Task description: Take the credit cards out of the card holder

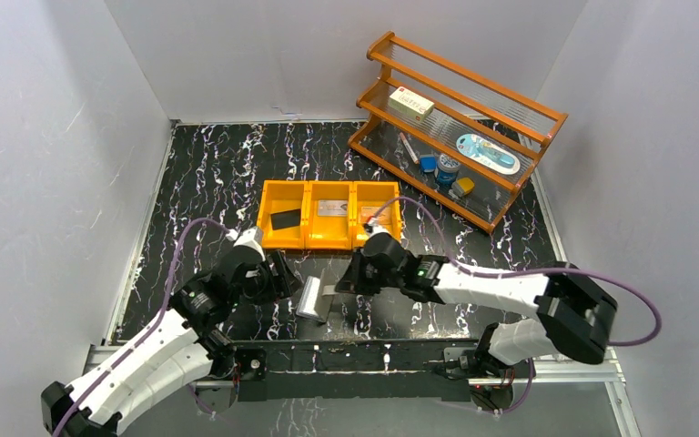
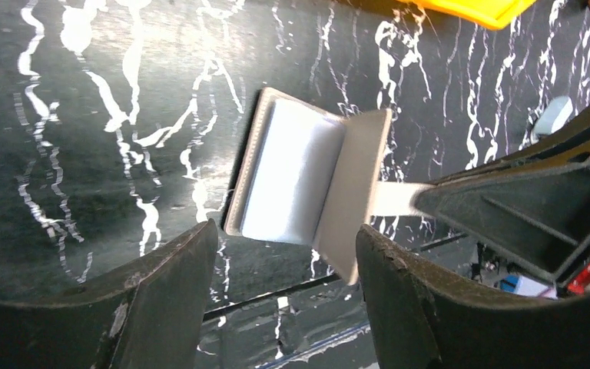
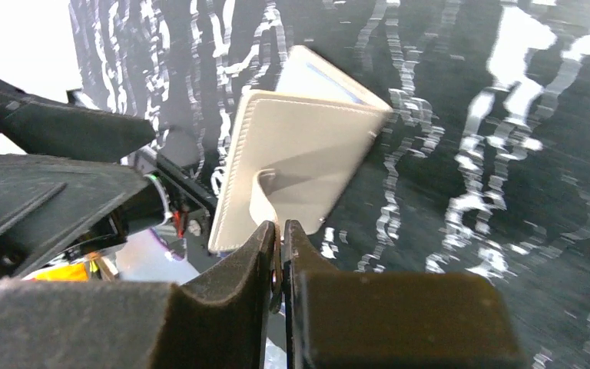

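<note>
Your right gripper (image 3: 280, 231) is pinched tight on the strap tab (image 3: 261, 201) of the small grey two-leaf card holder (image 3: 299, 161), propping it half open on the black marbled table (image 1: 218, 173); your left gripper (image 2: 286, 231) hangs spread-jawed just beside it, holding nothing

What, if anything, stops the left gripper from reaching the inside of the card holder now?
Probably nothing, so yes, it looks able to. The right gripper pinches the card holder by its strap, with the open side turned toward the left gripper, whose jaws stand open just before it. Nothing lies between them.
</note>
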Robot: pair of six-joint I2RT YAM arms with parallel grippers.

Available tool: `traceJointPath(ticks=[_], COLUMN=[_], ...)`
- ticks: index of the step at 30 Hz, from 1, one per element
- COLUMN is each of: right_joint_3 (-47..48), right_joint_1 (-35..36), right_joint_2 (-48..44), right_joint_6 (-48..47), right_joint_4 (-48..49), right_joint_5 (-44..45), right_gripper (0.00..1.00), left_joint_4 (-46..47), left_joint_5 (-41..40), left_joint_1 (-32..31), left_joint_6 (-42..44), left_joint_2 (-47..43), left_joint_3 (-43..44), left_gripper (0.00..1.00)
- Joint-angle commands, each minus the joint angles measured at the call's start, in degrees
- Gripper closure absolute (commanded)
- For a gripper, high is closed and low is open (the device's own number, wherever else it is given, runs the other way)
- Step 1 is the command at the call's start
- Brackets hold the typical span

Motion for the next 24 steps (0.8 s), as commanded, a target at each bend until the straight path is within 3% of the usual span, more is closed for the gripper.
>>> traceJointPath(ticks=[1, 7, 12, 24], right_joint_3=[-7.7, -15.1, -15.7, -14.9], right_joint_1=[-4.7, -9.3, -10.1, -10.1], right_joint_2=[-7.9, -10.1, -8.2, -8.9], right_joint_6=[1.8, 1.5, 3.6, 3.2], right_joint_4=[-0.9, 1.0, -3.4, -0.7], right_joint_5=[1.5, -2.7, 0.7, 0.2], right_gripper=[0.82, 0.79, 0.79, 0.78], left_joint_4=[7.8, 16.0, 21.2, 21.3], left_joint_5=[7.7, 14.5, 21.0, 20.9], left_joint_1=[-0.1, -0.1, -0.1, -0.1], left_joint_6=[2.1, 4.6, 6.5, 7.3], left_joint_2=[4.7, 11.2, 18.1, 20.6], left_joint_3=[-0.8, -0.9, 0.2, 1.8], left_gripper=[0.35, 0.35, 0.36, 0.37])
